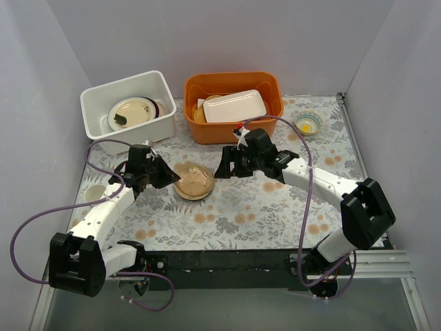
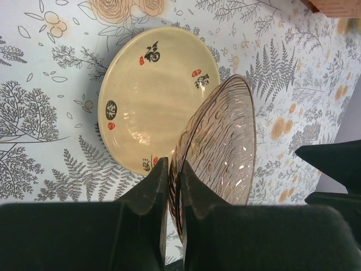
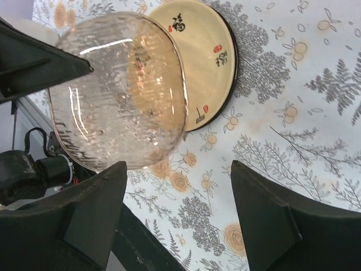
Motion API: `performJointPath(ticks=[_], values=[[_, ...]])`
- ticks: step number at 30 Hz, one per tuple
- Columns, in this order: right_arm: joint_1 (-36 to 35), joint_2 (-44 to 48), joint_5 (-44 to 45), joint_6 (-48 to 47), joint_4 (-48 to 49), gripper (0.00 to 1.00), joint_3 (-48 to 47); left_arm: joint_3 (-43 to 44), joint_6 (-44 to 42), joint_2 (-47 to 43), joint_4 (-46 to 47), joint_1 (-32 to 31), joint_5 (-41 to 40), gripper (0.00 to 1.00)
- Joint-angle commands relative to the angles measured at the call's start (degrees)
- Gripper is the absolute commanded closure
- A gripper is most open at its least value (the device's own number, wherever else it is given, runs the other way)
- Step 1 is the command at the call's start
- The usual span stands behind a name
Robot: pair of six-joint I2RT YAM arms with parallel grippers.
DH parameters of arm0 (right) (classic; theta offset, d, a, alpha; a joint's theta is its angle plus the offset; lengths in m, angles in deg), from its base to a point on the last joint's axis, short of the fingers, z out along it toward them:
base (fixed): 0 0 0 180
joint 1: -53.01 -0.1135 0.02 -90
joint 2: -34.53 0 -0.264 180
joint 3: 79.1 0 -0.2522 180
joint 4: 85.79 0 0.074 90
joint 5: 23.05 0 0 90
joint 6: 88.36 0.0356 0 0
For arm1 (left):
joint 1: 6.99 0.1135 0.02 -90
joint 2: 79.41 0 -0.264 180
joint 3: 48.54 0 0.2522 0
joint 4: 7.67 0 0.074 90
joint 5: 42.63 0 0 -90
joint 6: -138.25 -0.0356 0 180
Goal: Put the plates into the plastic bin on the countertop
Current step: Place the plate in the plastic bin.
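We hold the amber glass plate (image 2: pixel 223 141) by its rim.
Our left gripper (image 2: pixel 172 169) is clamped on it, tilted over the cream plate (image 2: pixel 146 96) on the desk (image 2: pixel 34 113); our right gripper (image 3: pixel 177 175) gapes wide, empty.

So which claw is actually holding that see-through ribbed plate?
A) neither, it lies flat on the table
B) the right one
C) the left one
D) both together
C: the left gripper pinches the rim of the ribbed glass plate between its closed fingers, while the right gripper stands open with nothing between its fingers.
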Motion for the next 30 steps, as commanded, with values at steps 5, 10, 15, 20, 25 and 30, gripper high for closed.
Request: performJointPath(ticks=[5,10,15,20,25,30], values=[[-0.32,6.96,5.22,-1.94,-0.74,0.18,7.9,6.92,-1.02,0.57,-2.31,-0.08,-2.59,1.0],[-0.23,7.24,5.14,-2.03,-0.39,0.17,8.96,11.49,-1.63,2.24,-4.33,-0.08,-3.82,1.0],[-0.23,6.09,4.43,-1.95,-0.3,0.17,8.96,17.81,-2.69,6.28,-6.79,0.71,-4.0,1.0],[-0.23,4.78,3.91,-2.03,0.23,0.17,8.78,25.38,-3.22,9.71,-8.03,2.73,-3.21,1.0],[-0.23,4.6,2.85,-1.95,1.02,0.15,9.22,32.05,-4.18,14.36,-8.99,7.38,-0.23,1.0],[-0.23,4.34,2.94,-2.21,1.02,0.15,9.4,36.97,-3.74,17.53,-7.76,15.12,6.1,1.0]])
